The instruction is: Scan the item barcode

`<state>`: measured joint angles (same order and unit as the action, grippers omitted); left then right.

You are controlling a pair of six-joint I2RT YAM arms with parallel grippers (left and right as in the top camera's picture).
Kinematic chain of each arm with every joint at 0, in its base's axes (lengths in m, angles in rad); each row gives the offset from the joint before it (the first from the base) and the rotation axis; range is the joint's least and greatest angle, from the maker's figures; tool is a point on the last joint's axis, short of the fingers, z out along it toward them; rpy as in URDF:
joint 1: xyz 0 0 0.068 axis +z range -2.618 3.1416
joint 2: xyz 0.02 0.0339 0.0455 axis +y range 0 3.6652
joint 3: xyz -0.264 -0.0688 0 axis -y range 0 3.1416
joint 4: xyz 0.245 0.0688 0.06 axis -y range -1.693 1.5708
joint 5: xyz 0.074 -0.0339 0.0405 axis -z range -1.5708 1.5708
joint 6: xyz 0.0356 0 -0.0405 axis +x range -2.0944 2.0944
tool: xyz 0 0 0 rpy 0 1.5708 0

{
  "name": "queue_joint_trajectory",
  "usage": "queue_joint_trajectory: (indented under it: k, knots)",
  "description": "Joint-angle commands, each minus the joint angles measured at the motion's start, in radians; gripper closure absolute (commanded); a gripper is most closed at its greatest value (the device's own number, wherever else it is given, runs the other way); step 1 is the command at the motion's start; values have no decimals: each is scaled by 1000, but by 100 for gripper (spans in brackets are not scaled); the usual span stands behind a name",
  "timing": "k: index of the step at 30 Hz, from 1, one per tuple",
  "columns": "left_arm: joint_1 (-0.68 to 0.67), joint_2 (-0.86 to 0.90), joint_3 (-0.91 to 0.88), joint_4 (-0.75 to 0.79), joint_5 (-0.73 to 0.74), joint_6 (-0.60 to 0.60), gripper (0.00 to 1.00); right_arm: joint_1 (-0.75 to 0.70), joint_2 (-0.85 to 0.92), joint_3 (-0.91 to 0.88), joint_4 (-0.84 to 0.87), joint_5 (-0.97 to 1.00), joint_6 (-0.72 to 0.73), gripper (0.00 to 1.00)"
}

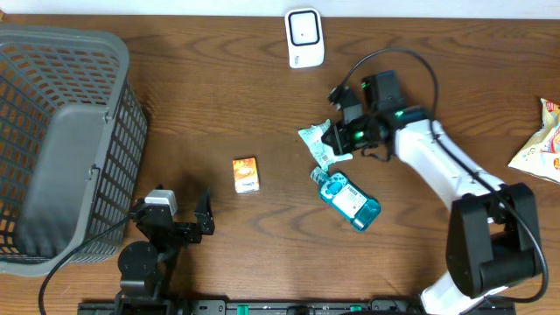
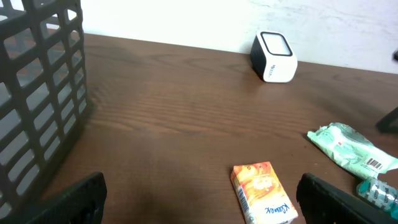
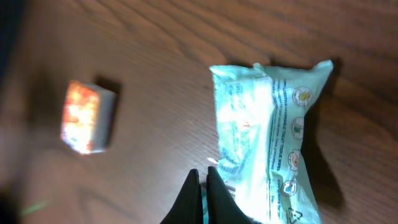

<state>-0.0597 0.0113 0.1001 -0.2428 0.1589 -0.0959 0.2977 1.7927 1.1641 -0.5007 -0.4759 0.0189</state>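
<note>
Green wipes packet (image 1: 317, 144), just right of centre, is below clenched right jaws, which do not touch it. Left jaws gape empty. Pickup stage, likely: next its barcode must be shown to the top-centre scanner (image 1: 304, 37).

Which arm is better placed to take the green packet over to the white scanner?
Right. The right gripper is shut above the green packet, close to the white scanner; the left gripper sits open by the basket, far off.
</note>
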Motion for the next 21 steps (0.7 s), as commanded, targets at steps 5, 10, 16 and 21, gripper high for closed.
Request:
queue_joint_trajectory:
  k: [5, 10, 16, 21]
  knots:
    - [2, 0, -14, -32, 13, 17, 2, 41, 113, -69, 45, 319, 125, 99]
    - [2, 0, -14, -32, 13, 17, 2, 40, 165, -69, 42, 328, 175, 99]
    - [2, 0, -14, -32, 13, 17, 2, 40, 136, -19, -18, 328, 175, 99]
    - [2, 0, -14, -32, 13, 17, 2, 41, 43, 105, -185, 328, 175, 99]
